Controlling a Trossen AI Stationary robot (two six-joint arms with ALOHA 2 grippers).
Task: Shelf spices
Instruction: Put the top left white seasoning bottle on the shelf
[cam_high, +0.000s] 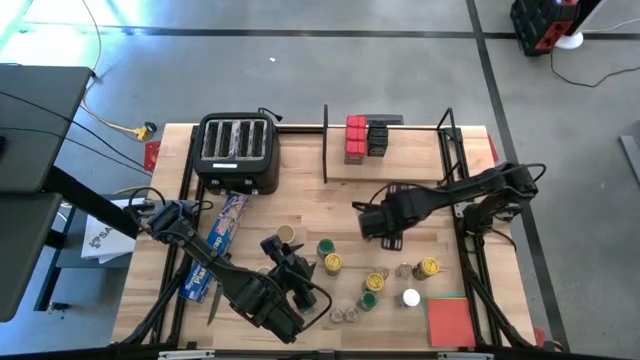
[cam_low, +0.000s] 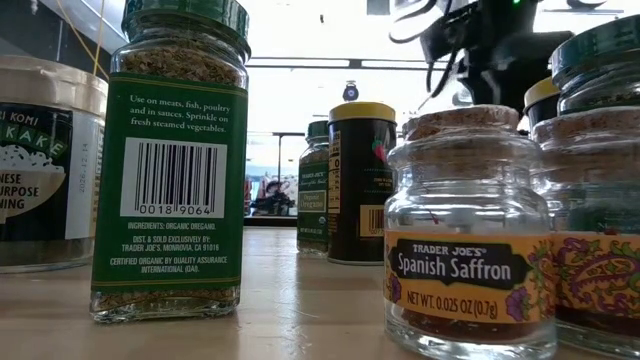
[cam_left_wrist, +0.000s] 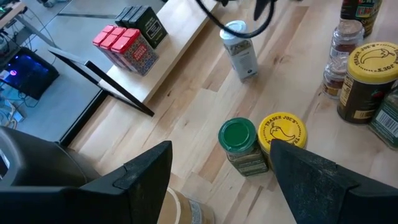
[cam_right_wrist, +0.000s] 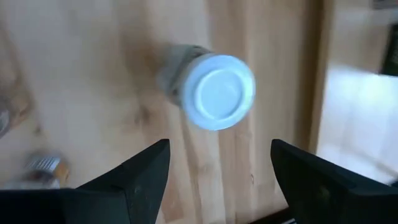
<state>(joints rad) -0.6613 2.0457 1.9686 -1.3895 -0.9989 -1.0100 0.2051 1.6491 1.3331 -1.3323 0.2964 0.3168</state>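
Observation:
The shelf (cam_high: 400, 165), a light-wood board between black rod frames, holds red tins (cam_high: 355, 138) and black boxes (cam_high: 377, 138) at its far left. Several spices stand upright on the table's near right, among them yellow-lidded (cam_high: 333, 263) and green-lidded (cam_high: 325, 247) jars. My right gripper (cam_right_wrist: 217, 180) hangs open, pointing down over a white-lidded jar (cam_right_wrist: 217, 90) that stands just before the shelf's front edge (cam_left_wrist: 239, 50). My left gripper (cam_left_wrist: 217, 186) waits open near the table's middle front, short of a green-lidded jar (cam_left_wrist: 238, 140) and a yellow-lidded one (cam_left_wrist: 283, 130).
A black toaster (cam_high: 238, 150) stands at the far left. A long blue box (cam_high: 215, 245) lies beside my left arm. A flat red pad (cam_high: 450, 320) lies at the near right corner. Bare wood shows between the jars and the shelf.

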